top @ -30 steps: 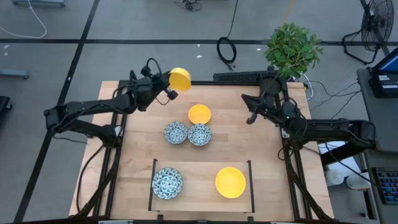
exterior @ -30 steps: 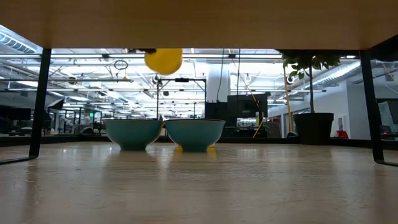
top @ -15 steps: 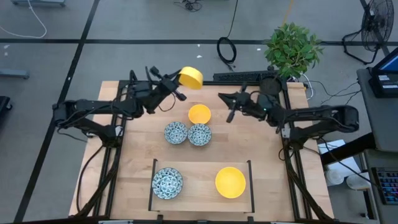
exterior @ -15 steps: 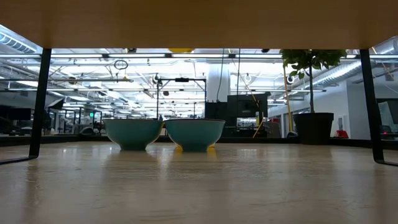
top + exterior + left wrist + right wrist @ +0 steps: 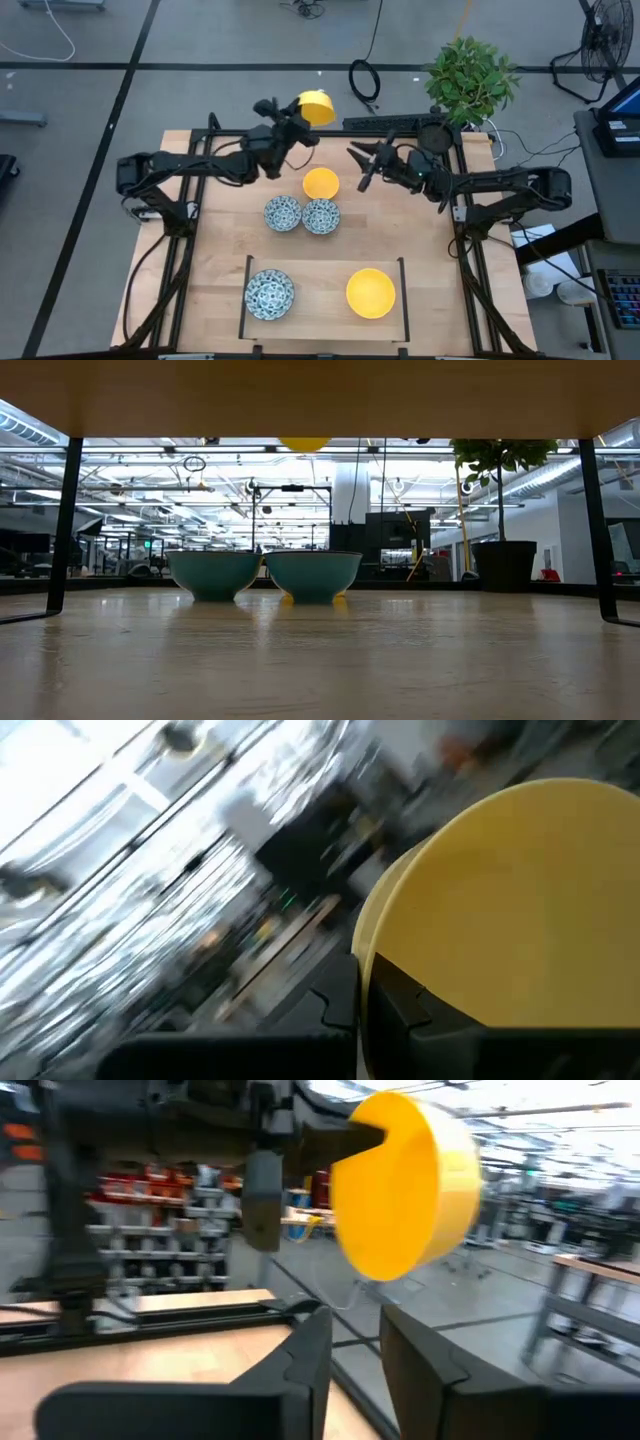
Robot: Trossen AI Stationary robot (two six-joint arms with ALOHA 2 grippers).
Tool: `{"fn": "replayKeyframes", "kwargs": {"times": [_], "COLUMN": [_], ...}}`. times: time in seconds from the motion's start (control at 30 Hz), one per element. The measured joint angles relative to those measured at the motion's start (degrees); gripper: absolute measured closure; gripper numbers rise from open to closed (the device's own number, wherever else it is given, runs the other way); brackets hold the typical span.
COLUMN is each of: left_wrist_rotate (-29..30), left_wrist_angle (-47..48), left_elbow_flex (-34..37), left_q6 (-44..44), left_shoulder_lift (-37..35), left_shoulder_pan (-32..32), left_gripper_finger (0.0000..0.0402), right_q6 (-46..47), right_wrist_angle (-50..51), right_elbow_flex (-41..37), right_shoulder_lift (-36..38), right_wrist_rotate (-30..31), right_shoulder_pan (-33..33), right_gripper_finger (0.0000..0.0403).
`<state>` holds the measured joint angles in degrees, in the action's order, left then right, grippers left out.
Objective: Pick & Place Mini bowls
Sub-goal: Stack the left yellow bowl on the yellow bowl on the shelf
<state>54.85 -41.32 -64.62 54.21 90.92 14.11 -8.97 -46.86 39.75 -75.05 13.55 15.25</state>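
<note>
a yellow mini bowl [image 5: 316, 106] is up in the air over the far edge of the worktop [image 5: 220, 260], pinched by its rim in the left gripper [image 5: 299, 124], tilted on its side. in the left wrist view the same bowl [image 5: 520, 910] fills the right side of the frame, the gripper's dark fingers [image 5: 395, 1000] clamped on its edge. facing it from the other side, a little apart, is the right gripper [image 5: 362, 166] — its fingers [image 5: 300, 1355] slightly parted and holding nothing, the raised bowl [image 5: 405, 1185] just ahead of them.

below and between the two grippers, a second yellow bowl [image 5: 321, 183] sits on the worktop, with two blue-patterned bowls [image 5: 282, 213] [image 5: 321, 216] touching side by side just nearer the front. further toward the front edge, inside a thin dark frame [image 5: 247, 290], lie a third patterned bowl [image 5: 269, 294] and a third yellow one [image 5: 370, 293], well apart from each other.

behind the right arm — a potted plant [image 5: 468, 78] stands at the worktop's far corner.
</note>
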Motion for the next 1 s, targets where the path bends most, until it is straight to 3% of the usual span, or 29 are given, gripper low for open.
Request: {"fn": "replayKeyframes", "kwargs": {"times": [0.23,0.7,1.0], "left_wrist_rotate": [0.20,-0.88,-0.97], "left_wrist_angle": [0.12,-1.00,-2.26], "left_elbow_flex": [-4.61,-4.94,-4.94], "left_q6": [5.36,6.73,7.21], "left_shoulder_lift": [5.85,5.94,5.94], "left_shoulder_pan": [-1.97,-3.99,-4.55], "left_gripper_finger": [0.0398,0.0397,0.0394], "right_q6": [-0.96,-3.73,-3.75], "right_wrist_angle": [0.07,-5.78,2.02], "right_elbow_flex": [0.00,0.07,5.47], "right_shoulder_lift": [0.02,0.04,0.04], "right_wrist_rotate": [3.15,4.83,6.18], "right_shoulder_pan": [0.02,0.02,0.04], "right_gripper_finger": [0.0297,0.0218,0.0177]}}
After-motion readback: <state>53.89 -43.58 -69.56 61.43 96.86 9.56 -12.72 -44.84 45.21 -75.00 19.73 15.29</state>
